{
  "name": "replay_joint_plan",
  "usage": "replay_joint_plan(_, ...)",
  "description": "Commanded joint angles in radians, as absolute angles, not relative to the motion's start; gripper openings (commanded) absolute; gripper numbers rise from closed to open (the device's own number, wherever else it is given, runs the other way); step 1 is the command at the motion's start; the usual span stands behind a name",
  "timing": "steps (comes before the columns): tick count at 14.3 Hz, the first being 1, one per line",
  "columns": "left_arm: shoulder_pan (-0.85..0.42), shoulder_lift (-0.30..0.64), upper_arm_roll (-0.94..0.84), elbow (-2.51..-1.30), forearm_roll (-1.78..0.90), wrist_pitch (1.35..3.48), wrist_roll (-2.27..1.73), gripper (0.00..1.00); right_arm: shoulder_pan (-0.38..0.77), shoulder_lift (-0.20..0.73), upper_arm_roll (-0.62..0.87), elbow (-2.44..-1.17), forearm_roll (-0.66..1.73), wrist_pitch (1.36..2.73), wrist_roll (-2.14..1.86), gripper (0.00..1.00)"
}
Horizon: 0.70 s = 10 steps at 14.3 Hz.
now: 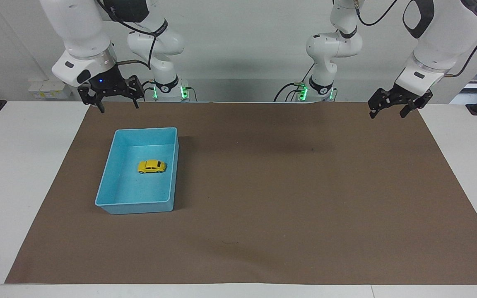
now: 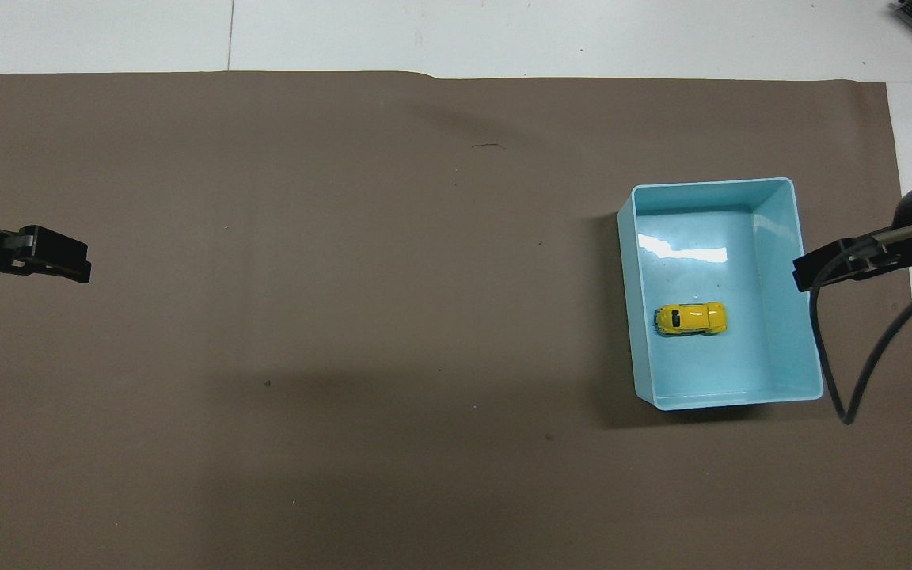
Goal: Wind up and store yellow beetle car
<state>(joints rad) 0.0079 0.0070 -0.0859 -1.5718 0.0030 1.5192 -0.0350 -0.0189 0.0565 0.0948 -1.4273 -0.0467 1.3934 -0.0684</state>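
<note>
The yellow beetle car [image 1: 151, 166] stands on its wheels on the floor of the light-blue bin [image 1: 135, 205], toward the right arm's end of the table. It also shows in the overhead view [image 2: 690, 317], in the half of the bin [image 2: 729, 394] nearer the robots. My right gripper [image 1: 118, 107] is open and empty, raised high above the bin, clear of it; in the overhead view [image 2: 820, 269] its tip shows beside the bin's wall. My left gripper [image 1: 389, 111] is open and empty, waiting in the air over the left arm's end of the mat [image 2: 60, 261].
A brown mat [image 1: 288, 198] covers most of the white table [image 1: 19, 174]. The right arm's black cable [image 2: 844, 396] hangs down beside the bin's corner.
</note>
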Motion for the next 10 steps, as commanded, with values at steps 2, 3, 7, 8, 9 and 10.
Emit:
replay_joint_plan(2, 0.023, -0.014, -0.094, -1.589, -0.003, 1.511, -0.04, 1.0, -0.025, -0.027, 0.086, -1.414, 0.021, 1.339, 0.02, 1.0)
replay_joint_plan(3, 0.023, -0.014, -0.094, -1.589, -0.005, 1.511, -0.04, 1.0, -0.023, -0.043, 0.09, -1.431, 0.021, 1.336, 0.038, 1.0)
replay_joint_plan(7, 0.023, -0.014, -0.094, -1.589, -0.003, 1.511, -0.04, 1.0, -0.023, -0.074, 0.094, -1.479, 0.023, 1.345, 0.086, 1.0)
replay_joint_plan(8, 0.023, -0.014, -0.094, -1.589, -0.003, 1.511, -0.04, 1.0, -0.023, -0.071, 0.095, -1.479, 0.023, 1.359, 0.084, 1.0)
replay_joint_plan(9, 0.023, -0.014, -0.094, -1.589, -0.005, 1.511, -0.04, 1.0, -0.023, -0.069, 0.095, -1.479, 0.021, 1.368, 0.084, 1.0)
replay_joint_plan(10, 0.023, -0.014, -0.094, -1.589, -0.005, 1.511, -0.04, 1.0, -0.018, -0.069, 0.1, -1.477, 0.021, 1.368, 0.084, 1.0)
